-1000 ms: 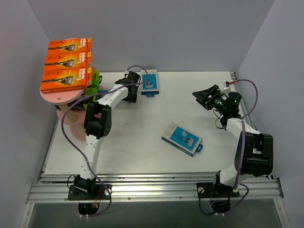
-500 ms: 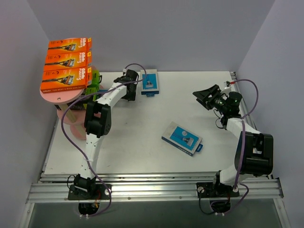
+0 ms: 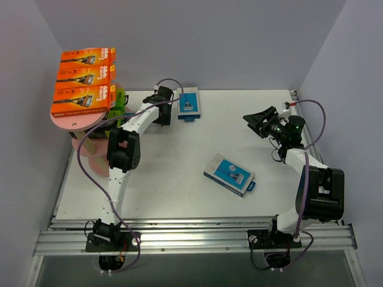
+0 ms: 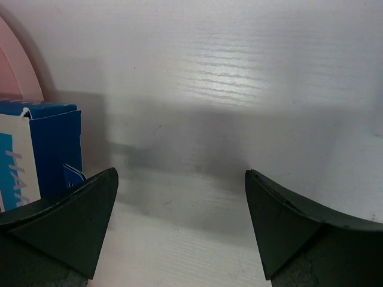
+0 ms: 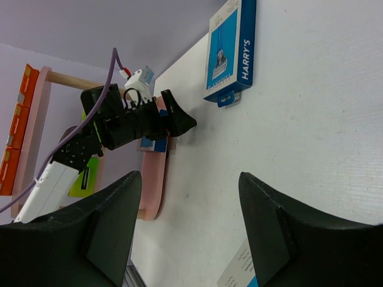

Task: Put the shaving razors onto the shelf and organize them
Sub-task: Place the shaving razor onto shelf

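The left hand (image 3: 166,113) is spread wide and holds nothing, its dark fingers (image 4: 72,221) low over the white tabletop (image 3: 179,197) near the far edge. Just off its left finger, the wrist view shows a blue pack (image 4: 42,149) with a torn corner. It lies close to the pink shelf (image 3: 72,122), though whether it rests on a board is hard to tell from this angle. Just beside this hand, near the back wall, a second blue pack (image 3: 189,103) lies flat.

The right hand (image 3: 254,124) hangs above the tabletop's right side, its jaws partly apart and empty. A third blue pack (image 3: 229,174) lies at an angle mid-table, well apart from both hands.

Three orange packs (image 3: 84,89) lie side by side on the shelf's top board, and lime-green packs (image 3: 118,101) show a level below.
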### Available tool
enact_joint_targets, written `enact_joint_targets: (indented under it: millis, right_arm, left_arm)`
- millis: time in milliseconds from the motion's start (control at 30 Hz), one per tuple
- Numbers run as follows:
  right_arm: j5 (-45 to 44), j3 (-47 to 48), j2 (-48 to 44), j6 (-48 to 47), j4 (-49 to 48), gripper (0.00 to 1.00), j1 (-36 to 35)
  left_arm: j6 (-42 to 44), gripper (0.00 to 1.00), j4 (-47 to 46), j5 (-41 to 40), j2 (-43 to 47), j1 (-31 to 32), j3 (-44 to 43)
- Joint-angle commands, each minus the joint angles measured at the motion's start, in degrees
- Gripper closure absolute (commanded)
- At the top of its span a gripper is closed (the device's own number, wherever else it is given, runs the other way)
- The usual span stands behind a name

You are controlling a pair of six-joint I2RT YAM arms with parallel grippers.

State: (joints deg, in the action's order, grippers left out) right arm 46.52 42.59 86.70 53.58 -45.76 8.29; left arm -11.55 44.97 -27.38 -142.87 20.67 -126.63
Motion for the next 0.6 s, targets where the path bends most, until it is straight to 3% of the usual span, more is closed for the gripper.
enact_joint_targets:
  millis: [0, 567]
  right_arm:
    - [0.94, -0.22, -1.18, -0.32, -3.37, 0.39, 0.41]
    - [0.94, -0.05, -0.83, -0.32, -3.11, 0.39, 0.58]
  left_arm:
    - [0.3, 0.03, 2.84, 1.36, -2.68, -0.98, -2.13]
    - [0.65, 0.03, 3.98, 2.15, -4.61, -1.95, -6.0]
